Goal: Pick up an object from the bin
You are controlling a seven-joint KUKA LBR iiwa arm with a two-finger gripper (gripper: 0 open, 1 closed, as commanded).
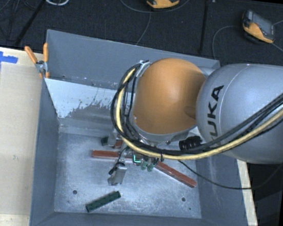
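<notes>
We saw the gripper (pixel 118 174) low inside the grey metal bin (pixel 45 138), hanging close above the speckled floor near its middle, under the orange dome-shaped cover (pixel 167 95) of the wrist. We could not tell whether the gripper was open or closed, since the cover and the looped black and yellow cables (pixel 117 107) hid most of it. The thing nearest to it was a long, flat, reddish-brown strip (pixel 106 155), which lay flat on the floor just beyond the gripper, on the side towards the bin's back wall. It ran off to the gripper's left in the camera view, and its right end passed under the wrist. We could not tell whether the gripper touched it. A second reddish-brown flat strip (pixel 179 176) lay on the gripper's other side, slanting away from the wrist towards the bin's right wall, apart from the gripper. On the near side of the gripper, well clear of it and closer to the front wall, a short, dark green flat bar (pixel 103 201) lay at a slant. Beyond the first strip, further towards the back wall, sat a small dark grey piece (pixel 105 141) whose shape we could not make out. The silver arm (pixel 250 114) reached over the bin's right rim.
</notes>
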